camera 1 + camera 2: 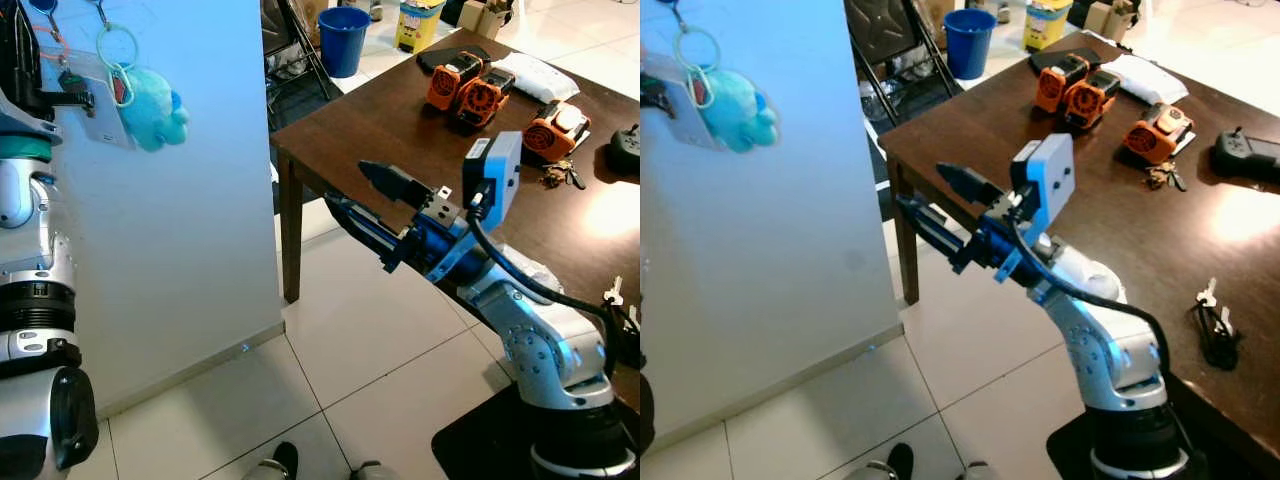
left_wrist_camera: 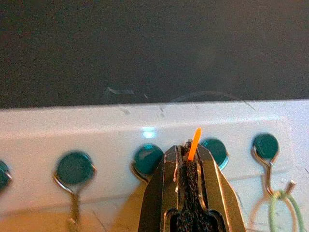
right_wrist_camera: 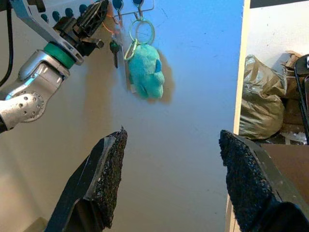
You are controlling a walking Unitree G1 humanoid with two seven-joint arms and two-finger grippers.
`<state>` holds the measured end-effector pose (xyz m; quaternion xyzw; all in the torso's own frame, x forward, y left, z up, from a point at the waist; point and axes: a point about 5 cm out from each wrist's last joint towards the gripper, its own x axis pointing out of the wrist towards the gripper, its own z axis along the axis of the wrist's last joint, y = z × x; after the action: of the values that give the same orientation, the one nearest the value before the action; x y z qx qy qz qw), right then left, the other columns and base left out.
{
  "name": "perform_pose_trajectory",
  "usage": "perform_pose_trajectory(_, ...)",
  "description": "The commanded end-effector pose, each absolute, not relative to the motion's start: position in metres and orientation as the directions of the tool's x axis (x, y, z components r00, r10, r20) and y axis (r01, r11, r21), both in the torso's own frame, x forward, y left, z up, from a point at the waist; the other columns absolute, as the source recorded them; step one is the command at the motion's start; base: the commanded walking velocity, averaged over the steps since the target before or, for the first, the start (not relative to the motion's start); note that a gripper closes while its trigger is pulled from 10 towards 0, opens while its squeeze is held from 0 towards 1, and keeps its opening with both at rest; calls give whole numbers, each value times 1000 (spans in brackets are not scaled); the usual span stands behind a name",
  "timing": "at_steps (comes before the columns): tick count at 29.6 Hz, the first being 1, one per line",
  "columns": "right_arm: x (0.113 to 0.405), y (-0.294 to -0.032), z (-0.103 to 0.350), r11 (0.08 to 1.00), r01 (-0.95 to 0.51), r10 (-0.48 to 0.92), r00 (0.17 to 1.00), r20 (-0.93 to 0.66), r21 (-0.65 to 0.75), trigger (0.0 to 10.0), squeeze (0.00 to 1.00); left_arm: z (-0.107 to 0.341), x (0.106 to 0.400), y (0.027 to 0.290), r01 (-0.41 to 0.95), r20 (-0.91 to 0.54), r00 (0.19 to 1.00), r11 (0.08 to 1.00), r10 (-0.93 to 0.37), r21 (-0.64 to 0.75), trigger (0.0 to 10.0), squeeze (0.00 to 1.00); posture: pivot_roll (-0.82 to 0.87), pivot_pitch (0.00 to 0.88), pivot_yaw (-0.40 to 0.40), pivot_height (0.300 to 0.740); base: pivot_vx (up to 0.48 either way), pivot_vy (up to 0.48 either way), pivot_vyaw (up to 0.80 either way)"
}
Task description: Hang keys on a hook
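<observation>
One orange strap (image 2: 194, 143), pinched between the closed fingers of the left gripper (image 2: 189, 159), sits right at the white hook rail (image 2: 96, 133) between two green-capped hooks (image 2: 147, 160); judging by this, the loop should be eased sideways over a single hook tip before the fingers let go. From the right wrist view the dark-headed key (image 3: 114, 50) hangs below that gripper against the white wall (image 1: 210, 220), just beside a turquoise plush keychain (image 3: 145, 71) on its ring. Spread wide and holding nothing, the right gripper (image 1: 370, 205) hovers near the brown table's corner (image 1: 283, 152).

Blue bucket (image 1: 343, 38), orange battery packs (image 1: 470, 90) on brown table (image 1: 400, 140), teal plush (image 1: 155, 108)
</observation>
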<state>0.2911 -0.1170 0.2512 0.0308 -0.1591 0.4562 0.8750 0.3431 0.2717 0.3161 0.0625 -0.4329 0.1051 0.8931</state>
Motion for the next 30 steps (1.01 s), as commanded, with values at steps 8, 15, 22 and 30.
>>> perform_pose_trajectory(8, 287, -117, 253, 575, -812, 794, 525, 307, -100, 10000, 0, 299, 354, 265, -207, 717, 684, 978, 135, 13, 10000, 0, -100, 127, 51, 740, 0, 0, 0)
perform_pose_trajectory(15, 287, -117, 254, 574, -813, 795, 523, 309, -100, 10000, 0, 298, 354, 270, -231, 710, 685, 973, 162, 1, 10000, 1000, -98, 128, 50, 740, 0, 0, 0)
perform_pose_trajectory(22, 287, -116, 253, 571, -815, 796, 520, 309, -98, 10000, 0, 302, 350, 276, -261, 725, 662, 965, 191, -16, 10000, 1000, -93, 128, 50, 740, 0, 0, 0)
perform_pose_trajectory(30, 287, -115, 253, 565, -820, 799, 516, 308, -94, 10000, 0, 326, 329, 290, -201, 817, 535, 971, 217, -127, 10000, 1000, -87, 128, 49, 740, 0, 0, 0)
